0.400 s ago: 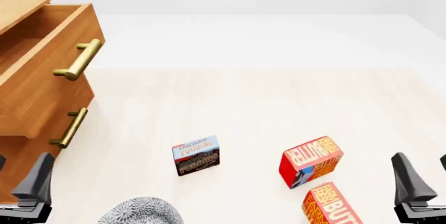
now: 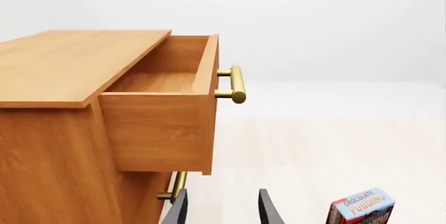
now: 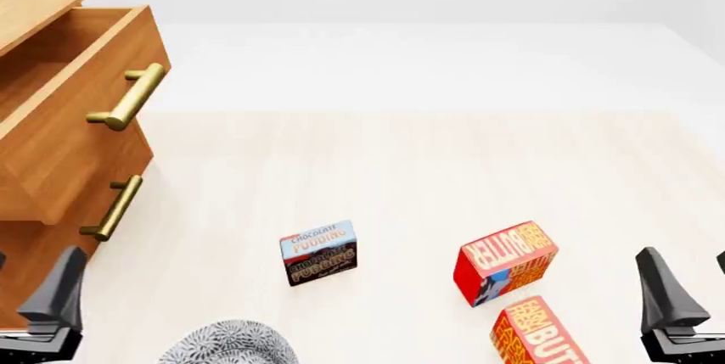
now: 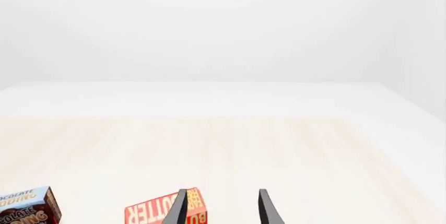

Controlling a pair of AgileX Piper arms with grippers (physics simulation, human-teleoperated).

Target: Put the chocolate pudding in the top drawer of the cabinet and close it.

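The chocolate pudding [image 3: 318, 251] stands on the light wood table, a small box with a blue top band and brown lower part. It also shows in the left wrist view [image 2: 362, 205] and the right wrist view [image 4: 24, 208]. The cabinet [image 3: 25, 241] stands at the left. Its top drawer [image 3: 68, 126] is pulled out, with its interior [image 2: 156, 80] empty and its brass handle [image 3: 128, 97] facing right. My left gripper [image 3: 32, 296] is open and empty, low beside the cabinet and left of the pudding. My right gripper [image 3: 691, 288] is open and empty at the right.
Two red-orange butter boxes [image 3: 507, 262] [image 3: 544, 334] lie right of the pudding, near my right gripper. A grey patterned round object [image 3: 230, 343] sits at the near edge. A lower drawer handle [image 3: 111, 207] sticks out under the open drawer.
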